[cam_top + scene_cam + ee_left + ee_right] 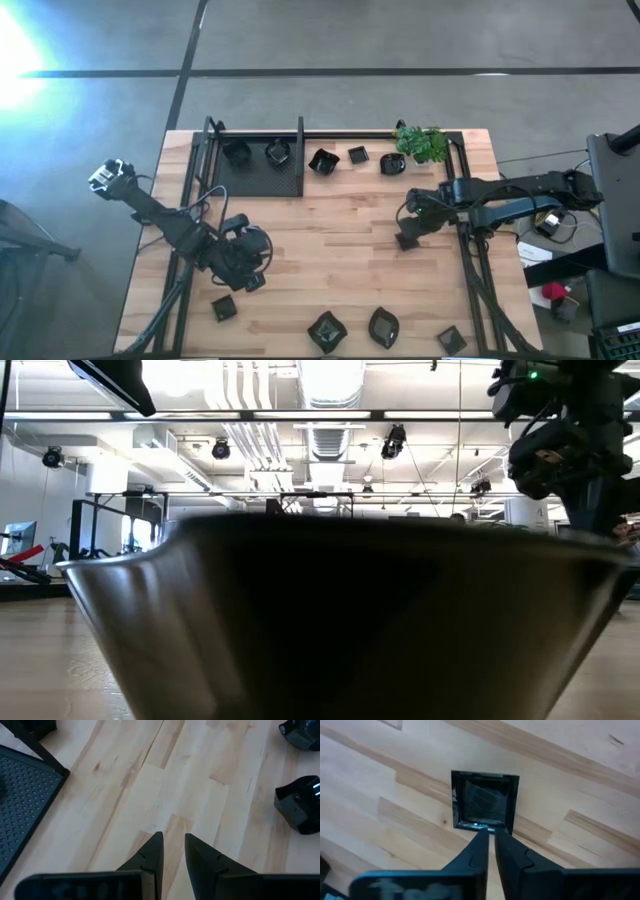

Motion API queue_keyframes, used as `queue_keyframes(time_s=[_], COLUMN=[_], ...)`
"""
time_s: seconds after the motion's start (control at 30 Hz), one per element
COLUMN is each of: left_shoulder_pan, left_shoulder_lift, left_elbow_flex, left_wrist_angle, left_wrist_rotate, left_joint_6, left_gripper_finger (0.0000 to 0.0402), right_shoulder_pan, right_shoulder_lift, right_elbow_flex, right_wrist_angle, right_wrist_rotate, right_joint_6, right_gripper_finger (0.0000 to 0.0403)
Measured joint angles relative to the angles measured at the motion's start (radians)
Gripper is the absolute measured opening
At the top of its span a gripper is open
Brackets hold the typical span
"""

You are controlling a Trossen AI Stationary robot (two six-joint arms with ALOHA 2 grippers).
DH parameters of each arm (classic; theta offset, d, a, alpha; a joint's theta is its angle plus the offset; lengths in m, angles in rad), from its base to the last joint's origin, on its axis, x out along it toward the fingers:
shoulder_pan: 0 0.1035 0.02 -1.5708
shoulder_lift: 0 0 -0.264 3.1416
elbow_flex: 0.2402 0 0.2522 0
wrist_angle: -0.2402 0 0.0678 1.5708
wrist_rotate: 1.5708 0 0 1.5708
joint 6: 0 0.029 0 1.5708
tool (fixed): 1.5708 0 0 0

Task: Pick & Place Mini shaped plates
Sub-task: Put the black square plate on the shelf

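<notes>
The black tray (255,180) at the tabletop's (330,270) far left holds two mini plates (236,152), (278,153); others lie in rows along the far and near edges. The right claw (490,834) hovers at the rim of a square plate (484,800), fingers nearly together, gripping nothing. The left claw (172,840) hangs narrowly parted and empty over bare wood.

Two plates (257,153) on tray (250,180)

A black tray (255,180) and green plant (422,143) sit along the wooden table's (330,270) far edge.
</notes>
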Motion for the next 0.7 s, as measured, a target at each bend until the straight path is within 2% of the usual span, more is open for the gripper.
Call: queue_keyframes(time_s=[0.17, 0.3, 0.7], left_shoulder_pan=[0.000, 0.000, 0.000], left_shoulder_lift=[0.000, 0.000, 0.000], left_elbow_flex=[0.000, 0.000, 0.000], left_wrist_angle=[0.000, 0.000, 0.000], left_wrist_rotate=[0.000, 0.000, 0.000], left_joint_6=[0.018, 0.034, 0.034], left_gripper_finger=[0.0071, 0.0071, 0.0071], right_shoulder_pan=[0.000, 0.001, 0.000], right_shoulder_lift=[0.057, 0.108, 0.233], right_elbow_flex=[-0.002, -0.003, -0.004], right_wrist_angle=[-0.004, 0.005, 0.017], right_wrist_rotate=[0.082, 0.094, 0.070], right_joint_6=[0.021, 0.000, -0.030], right_gripper_finger=[0.0079, 0.0096, 0.0090])
